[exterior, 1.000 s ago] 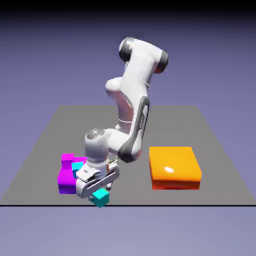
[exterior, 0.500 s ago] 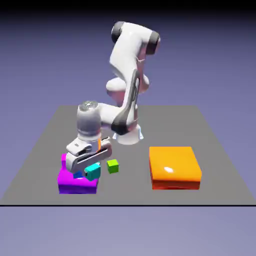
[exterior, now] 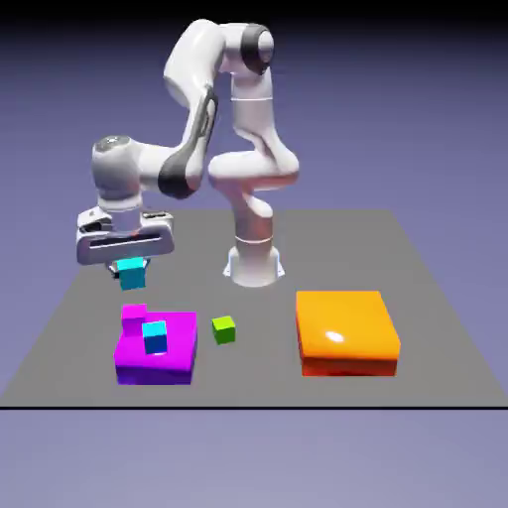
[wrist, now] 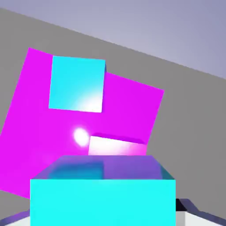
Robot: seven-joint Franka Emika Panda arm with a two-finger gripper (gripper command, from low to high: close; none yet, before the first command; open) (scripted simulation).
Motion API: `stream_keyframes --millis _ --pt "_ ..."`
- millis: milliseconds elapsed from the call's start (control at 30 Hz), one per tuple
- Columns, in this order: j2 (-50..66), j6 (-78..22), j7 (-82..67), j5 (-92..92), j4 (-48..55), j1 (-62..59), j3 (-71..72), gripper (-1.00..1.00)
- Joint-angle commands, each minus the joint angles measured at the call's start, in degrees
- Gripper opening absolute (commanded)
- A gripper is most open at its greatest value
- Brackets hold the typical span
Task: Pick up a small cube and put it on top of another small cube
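Raised since the earlier frame, gripper (exterior: pixel 131 264) clamps the small cube (exterior: pixel 132 273); misalignment over small magenta block risks toppling.

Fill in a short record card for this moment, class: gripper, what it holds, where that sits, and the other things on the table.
gripper: shut on the teal cube, raised above the table
teal cube: in the air, over the table's left part in the exterior view
magenta slab: below, carries a sky-blue cube and a small magenta block
green cube: on the table, right of the magenta slab
orange slab: further right
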Motion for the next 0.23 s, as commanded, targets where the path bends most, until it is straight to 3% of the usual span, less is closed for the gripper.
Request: stream_keyframes --millis 0,67,100,200 --pt "2.08 1.93 -1.66 2.27 -0.44 -1.0 0.78 -1.0" --pt "5.62 5.12 -4.58 6.29 -1.2 -2.11 2.05 -1.0" --pt "5.62 5.13 -4.58 6.29 -1.2 -2.11 2.05 1.0" --pt "1.47 1.38 -1.15 1.58 -0.31 -0.81 0.56 1.0"
